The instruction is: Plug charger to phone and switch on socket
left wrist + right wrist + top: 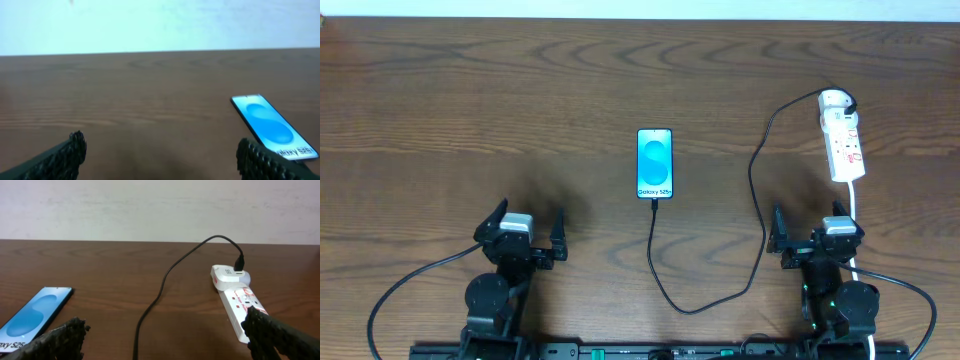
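The phone (655,163) lies flat mid-table with its blue screen lit; it also shows in the left wrist view (272,127) and the right wrist view (32,315). The black charger cable (757,200) runs from an adapter at the socket's far end, loops down, and its plug tip (654,203) sits at the phone's near edge. The white socket (844,142) lies at the right, also seen in the right wrist view (238,300). My left gripper (528,238) is open and empty, left of the phone. My right gripper (815,238) is open and empty, just below the socket.
The socket's white cord (857,215) runs down past my right gripper. The wooden table (470,110) meets a pale wall at the far edge.
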Available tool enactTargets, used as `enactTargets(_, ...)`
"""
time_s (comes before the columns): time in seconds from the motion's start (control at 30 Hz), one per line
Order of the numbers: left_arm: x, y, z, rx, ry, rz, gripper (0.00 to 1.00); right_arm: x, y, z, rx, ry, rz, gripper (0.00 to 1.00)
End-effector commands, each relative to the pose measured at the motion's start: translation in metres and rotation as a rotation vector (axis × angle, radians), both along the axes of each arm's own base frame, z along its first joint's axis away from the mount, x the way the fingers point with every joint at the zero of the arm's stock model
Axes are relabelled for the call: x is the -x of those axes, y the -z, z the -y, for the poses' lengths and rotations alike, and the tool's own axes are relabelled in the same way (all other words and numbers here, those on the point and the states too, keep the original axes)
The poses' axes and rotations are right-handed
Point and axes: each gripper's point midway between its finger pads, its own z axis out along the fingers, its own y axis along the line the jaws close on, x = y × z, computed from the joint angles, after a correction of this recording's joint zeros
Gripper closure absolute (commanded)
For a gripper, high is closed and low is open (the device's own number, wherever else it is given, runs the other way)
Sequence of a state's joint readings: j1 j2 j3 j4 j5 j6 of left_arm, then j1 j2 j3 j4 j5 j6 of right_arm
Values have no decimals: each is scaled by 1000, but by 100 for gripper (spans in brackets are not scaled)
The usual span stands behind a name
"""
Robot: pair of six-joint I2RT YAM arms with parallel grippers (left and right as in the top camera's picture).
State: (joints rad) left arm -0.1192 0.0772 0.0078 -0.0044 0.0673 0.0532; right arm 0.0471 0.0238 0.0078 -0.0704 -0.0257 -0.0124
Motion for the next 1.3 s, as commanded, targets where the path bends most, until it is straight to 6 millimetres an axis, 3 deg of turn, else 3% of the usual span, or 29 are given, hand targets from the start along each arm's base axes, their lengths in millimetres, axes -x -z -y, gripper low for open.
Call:
enactTargets(0.0, 3, 8, -8, -6, -40, -25, 2, 0, 1, 3, 12, 14, 0, 1)
enactTargets(0.43, 3, 2, -25, 0, -126, 3, 2, 0, 1, 3, 12, 14, 0, 1)
enactTargets(1.27, 3, 2, -24, 1, -119, 3, 2, 0, 1, 3, 12, 14, 0, 1)
